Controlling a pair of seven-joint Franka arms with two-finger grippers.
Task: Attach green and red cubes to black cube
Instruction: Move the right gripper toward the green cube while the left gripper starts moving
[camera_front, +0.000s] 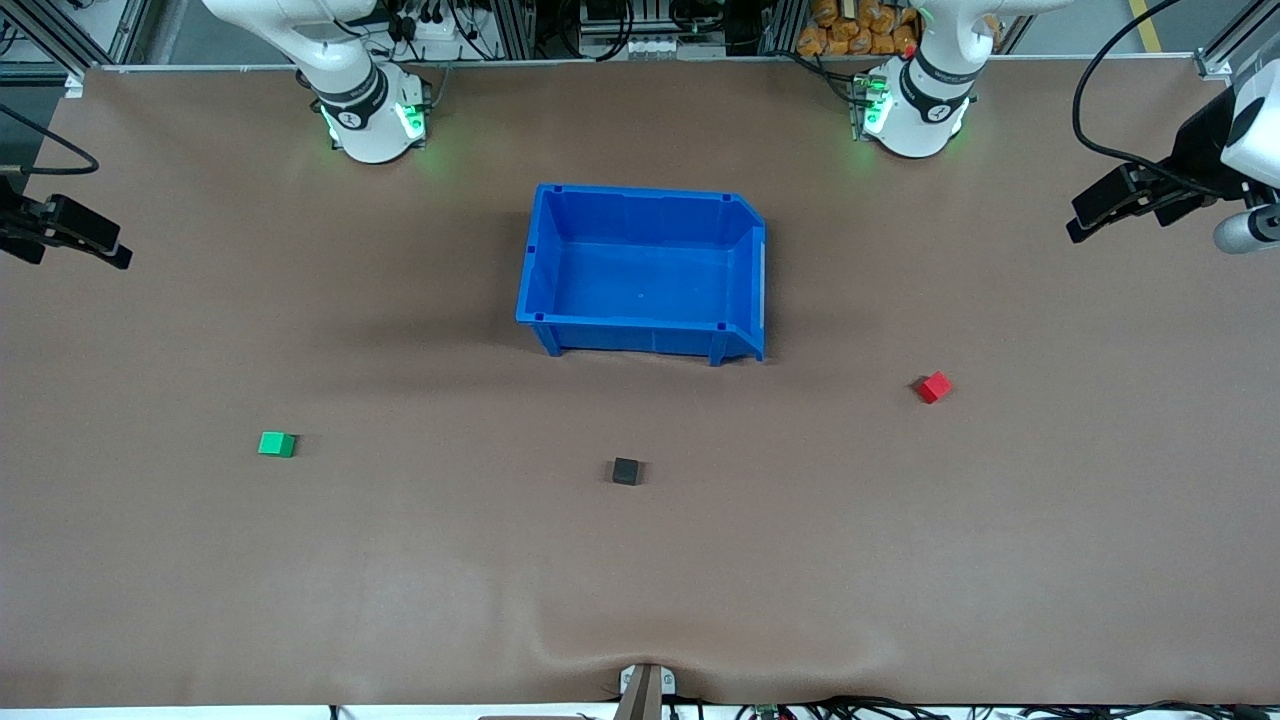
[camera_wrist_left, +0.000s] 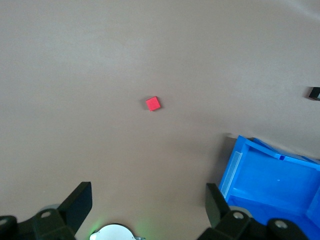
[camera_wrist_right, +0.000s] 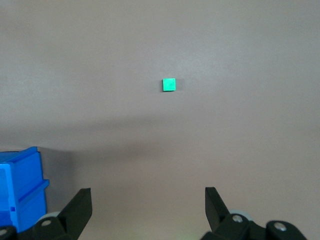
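The black cube (camera_front: 626, 471) sits nearest the front edge, mid-bench, ready as the joining point. The green cube (camera_front: 277, 444) and red cube (camera_front: 934, 387) lie well apart toward either end. The right gripper (camera_wrist_right: 148, 212) and left gripper (camera_wrist_left: 149, 210) hang wide open over the ends, each facing its cube.

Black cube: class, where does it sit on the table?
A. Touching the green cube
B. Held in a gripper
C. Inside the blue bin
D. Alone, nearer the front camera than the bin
D: the black cube sits alone, nearer the front camera than the blue bin.
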